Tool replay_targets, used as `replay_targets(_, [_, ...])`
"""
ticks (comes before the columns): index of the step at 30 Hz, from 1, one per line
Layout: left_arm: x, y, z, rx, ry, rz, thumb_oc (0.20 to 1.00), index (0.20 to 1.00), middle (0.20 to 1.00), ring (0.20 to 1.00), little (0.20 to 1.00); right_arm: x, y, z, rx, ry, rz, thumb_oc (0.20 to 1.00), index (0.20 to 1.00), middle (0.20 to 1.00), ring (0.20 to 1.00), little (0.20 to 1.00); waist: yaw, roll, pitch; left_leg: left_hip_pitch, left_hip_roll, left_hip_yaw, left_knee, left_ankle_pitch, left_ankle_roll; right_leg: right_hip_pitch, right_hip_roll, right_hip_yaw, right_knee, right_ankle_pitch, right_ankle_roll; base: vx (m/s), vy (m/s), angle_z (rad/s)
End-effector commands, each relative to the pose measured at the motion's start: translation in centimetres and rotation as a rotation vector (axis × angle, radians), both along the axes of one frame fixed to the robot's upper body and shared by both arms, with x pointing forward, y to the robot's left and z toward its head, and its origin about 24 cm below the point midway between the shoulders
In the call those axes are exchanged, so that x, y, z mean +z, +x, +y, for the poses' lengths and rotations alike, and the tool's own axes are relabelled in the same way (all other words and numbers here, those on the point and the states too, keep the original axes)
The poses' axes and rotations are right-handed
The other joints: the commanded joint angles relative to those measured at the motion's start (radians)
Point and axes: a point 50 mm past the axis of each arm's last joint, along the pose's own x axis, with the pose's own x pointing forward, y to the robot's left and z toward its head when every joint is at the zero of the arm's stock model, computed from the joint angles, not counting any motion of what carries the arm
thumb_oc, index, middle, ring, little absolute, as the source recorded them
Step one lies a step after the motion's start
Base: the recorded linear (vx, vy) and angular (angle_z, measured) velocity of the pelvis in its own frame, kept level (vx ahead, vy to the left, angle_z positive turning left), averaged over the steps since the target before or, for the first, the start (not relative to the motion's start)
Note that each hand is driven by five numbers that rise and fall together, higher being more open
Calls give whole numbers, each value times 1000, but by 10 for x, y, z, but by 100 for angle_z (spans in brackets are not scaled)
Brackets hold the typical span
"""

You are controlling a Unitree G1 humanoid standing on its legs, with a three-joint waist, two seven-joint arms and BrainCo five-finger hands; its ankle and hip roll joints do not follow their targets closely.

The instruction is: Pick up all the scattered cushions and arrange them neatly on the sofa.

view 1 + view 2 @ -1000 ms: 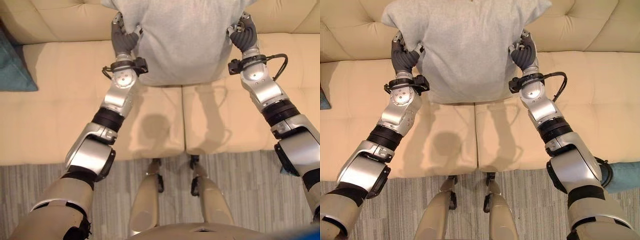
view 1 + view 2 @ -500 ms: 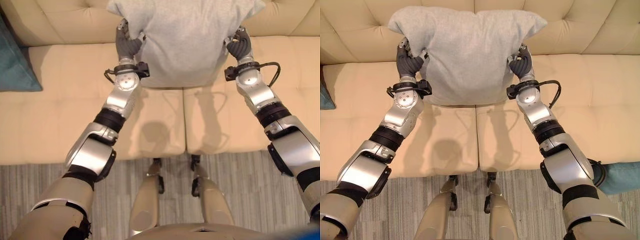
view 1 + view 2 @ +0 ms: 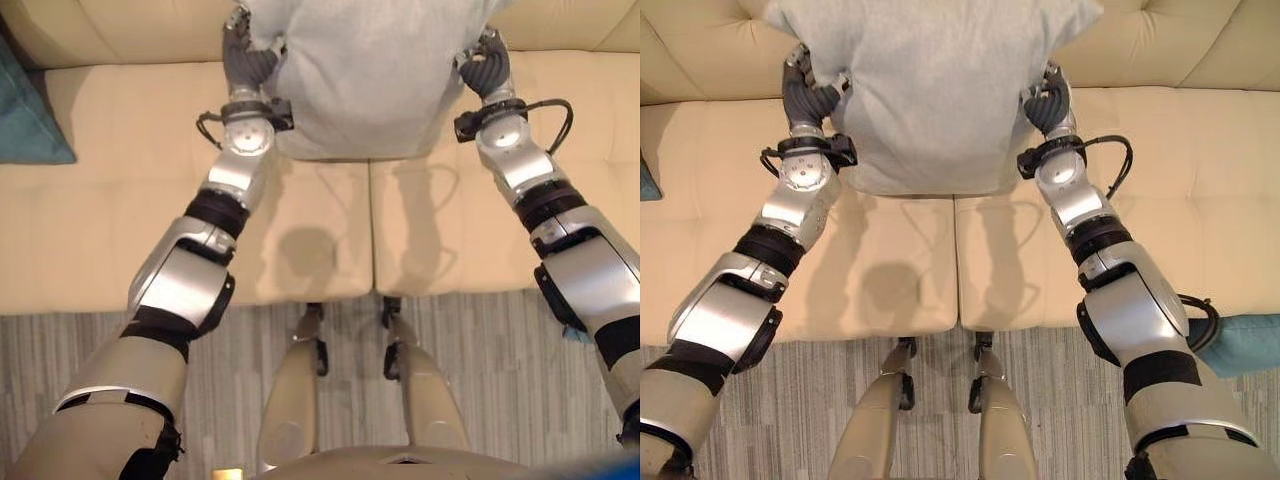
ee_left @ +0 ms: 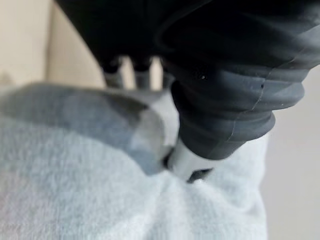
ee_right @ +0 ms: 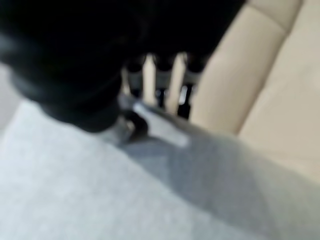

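Note:
A large light grey cushion (image 3: 360, 80) hangs upright over the cream sofa (image 3: 110, 230), in front of its backrest and above the seam between two seat pads. My left hand (image 3: 246, 66) grips its left edge and my right hand (image 3: 489, 70) grips its right edge. In the left wrist view the thumb (image 4: 186, 161) presses into the grey cloth (image 4: 75, 195) while the fingers (image 4: 142, 77) reach round behind the edge. The right wrist view shows that hand's fingers (image 5: 162, 82) behind the cushion's edge (image 5: 75, 195) too.
A teal cushion (image 3: 28, 110) leans at the sofa's far left end. Another teal cushion (image 3: 1246, 345) lies low at the right, by the sofa's front edge. Striped grey carpet (image 3: 470, 350) runs along the sofa's front. The seat pads on both sides are bare.
The whole view has shifted a little. Both hands keep their hold on the grey cushion, which stays at about the same place over the seat.

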Motion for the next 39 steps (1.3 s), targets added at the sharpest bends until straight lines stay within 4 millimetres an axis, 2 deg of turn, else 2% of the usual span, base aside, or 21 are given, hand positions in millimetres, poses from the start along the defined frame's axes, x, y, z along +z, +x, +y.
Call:
replay_targets(1, [49, -3, -12, 1, 70, -127, 1000, 1000, 1000, 1000, 1000, 53, -5, 18, -5, -56, -168, 1000, 1000, 1000, 1000, 1000, 13, 3, 35, -1, 2, -46, 42, -24, -78, -41, -53, 7, 90, -18, 82, 0, 0, 0])
replay_targets(5, [52, -2, 12, 77, 54, -107, 1000, 1000, 1000, 1000, 1000, 57, -4, 2, -69, -17, -160, 1000, 1000, 1000, 1000, 1000, 13, 6, 34, -12, -2, -47, 32, -14, -80, -46, -51, 8, 72, -3, 84, 0, 10, 1])
replay_targets(7, [48, -2, 39, 146, 53, -75, 1000, 1000, 1000, 1000, 1000, 56, -5, -18, -122, 2, -145, 1000, 1000, 1000, 1000, 1000, 13, 4, 25, -13, 0, -46, 24, -13, -83, -46, -47, 10, 51, 6, 84, 0, 0, 0])
replay_targets(8, [48, -2, 39, 146, 53, -75, 1000, 1000, 1000, 1000, 1000, 56, -5, -18, -122, 2, -145, 1000, 1000, 1000, 1000, 1000, 13, 4, 25, -13, 0, -46, 24, -13, -83, -46, -47, 10, 51, 6, 84, 0, 0, 0])
replay_targets(10, [47, -6, 65, 211, 66, -61, 1000, 1000, 1000, 1000, 1000, 60, -8, -36, -161, -11, -148, 1000, 1000, 1000, 1000, 1000, 10, -3, 12, -22, -1, -44, 31, -19, -84, -46, -45, 15, 31, 18, 87, 0, 0, 0])
replay_targets(11, [47, -6, 65, 211, 66, -61, 1000, 1000, 1000, 1000, 1000, 59, -8, -35, -161, -11, -148, 1000, 1000, 1000, 1000, 1000, 10, -4, 11, -23, -1, -44, 31, -19, -84, -46, -45, 16, 31, 18, 87, 0, 0, 0])
replay_targets(12, [46, -9, 76, 235, 68, -61, 1000, 1000, 1000, 1000, 1000, 61, -10, -44, -175, -9, -157, 1000, 1000, 1000, 1000, 1000, 10, -6, 7, -25, -1, -40, 36, -21, -85, -42, -46, 16, 24, 22, 87, 0, 0, 0])
replay_targets(14, [40, -14, 89, 249, 86, -56, 1000, 1000, 1000, 1000, 1000, 59, -14, -59, -196, -37, -150, 1000, 1000, 1000, 1000, 1000, 8, -8, -1, -22, -1, -39, 39, -25, -87, -33, -46, 17, 16, 24, 88, 0, 0, 0])
replay_targets(15, [26, -17, 94, 233, 109, -41, 1000, 1000, 1000, 1000, 1000, 47, -17, -70, -187, -25, -135, 1000, 1000, 1000, 1000, 1000, 8, -8, -4, -9, -2, -35, 38, -25, -90, -17, -46, 14, 17, 20, 86, 0, 0, 0])
replay_targets(17, [19, -19, 96, 225, 126, -34, 1000, 1000, 1000, 1000, 1000, 42, -19, -75, -179, -34, -127, 1000, 1000, 1000, 1000, 1000, 7, -8, -8, 3, -1, -33, 35, -25, -92, -6, -46, 12, 20, 16, 85, 0, 0, 0])
replay_targets(20, [-15, -29, 97, 166, 189, 5, 1000, 1000, 1000, 1000, 1000, 7, -27, -91, -152, -62, -55, 1000, 1000, 1000, 1000, 1000, 6, -5, -10, 60, -1, -25, 28, -32, -93, 40, -47, 3, 33, -1, 80, 31, -15, 2])
replay_targets(21, [-47, -39, 101, 133, 192, 66, 1000, 1000, 1000, 1000, 1000, -26, -35, -99, -119, -72, 16, 1000, 1000, 1000, 1000, 1000, 4, -6, -13, 107, 0, -17, 23, -39, -95, 78, -50, -5, 45, -13, 78, 38, -22, 6])
replay_targets(22, [-48, -39, 101, 133, 193, 67, 1000, 1000, 1000, 1000, 1000, -26, -35, -99, -119, -72, 17, 1000, 1000, 1000, 1000, 1000, 3, -6, -15, 105, -1, -17, 22, -35, -95, 76, -51, -5, 43, -10, 78, 53, -19, 12])
replay_targets(24, [-83, -49, 101, 94, 192, 146, 1000, 1000, 1000, 1000, 1000, -67, -46, -106, -99, -56, 113, 1000, 1000, 1000, 1000, 1000, 2, -6, -20, 166, 0, -14, 14, -46, -94, 128, -52, -10, 59, -30, 77, 67, -11, 12])
replay_targets(25, [-122, -63, 104, 65, 194, 247, 1000, 1000, 1000, 1000, 1000, -108, -59, -111, -83, -39, 215, 1000, 1000, 1000, 1000, 1000, -1, -7, -31, 214, 2, -10, 0, -46, -95, 169, -49, -19, 63, -43, 78, 82, -27, 7])
replay_targets(27, [-157, -79, 108, 52, 135, 336, 1000, 1000, 1000, 1000, 1000, -146, -75, -111, -75, -79, 322, 1000, 1000, 1000, 1000, 1000, -6, -8, -42, 253, 8, -6, -6, -45, -98, 205, -48, -29, 67, -55, 78, 54, -34, 10])
replay_targets(28, [-158, -80, 108, 52, 136, 339, 1000, 1000, 1000, 1000, 1000, -147, -76, -111, -75, -79, 325, 1000, 1000, 1000, 1000, 1000, -6, -8, -43, 256, 8, -7, -7, -45, -98, 207, -48, -29, 67, -56, 78, 30, -17, 12])
replay_targets(31, [-231, -118, 110, 60, -3, 554, 1000, 1000, 1000, 1000, 1000, -218, -106, -104, -62, -15, 529, 1000, 1000, 1000, 1000, 1000, -16, -7, -89, 337, 18, 9, -19, -57, -97, 281, -41, -38, 57, -71, 81, 51, -36, -6])
replay_targets(32, [-232, -118, 110, 60, -2, 556, 1000, 1000, 1000, 1000, 1000, -218, -107, -104, -62, -15, 530, 1000, 1000, 1000, 1000, 1000, -15, -7, -89, 339, 18, 10, -21, -57, -97, 283, -41, -38, 56, -71, 81, 51, -33, -13])
replay_targets(36, [-281, -158, 114, 69, 5, 761, 1000, 1000, 1000, 1000, 1000, -275, -143, -107, -61, -67, 771, 1000, 1000, 1000, 1000, 1000, -19, -3, -135, 411, 29, 18, -33, -62, -96, 351, -28, -38, 34, -77, 82, 8, -46, -6])
replay_targets(39, [-321, -192, 116, 84, -6, 949, 1000, 1000, 1000, 1000, 1000, -306, -170, -108, -63, -78, 909, 1000, 1000, 1000, 1000, 1000, -25, 1, -169, 458, 36, 25, -44, -61, -100, 402, -16, -37, 16, -84, 79, -5, -49, -1])
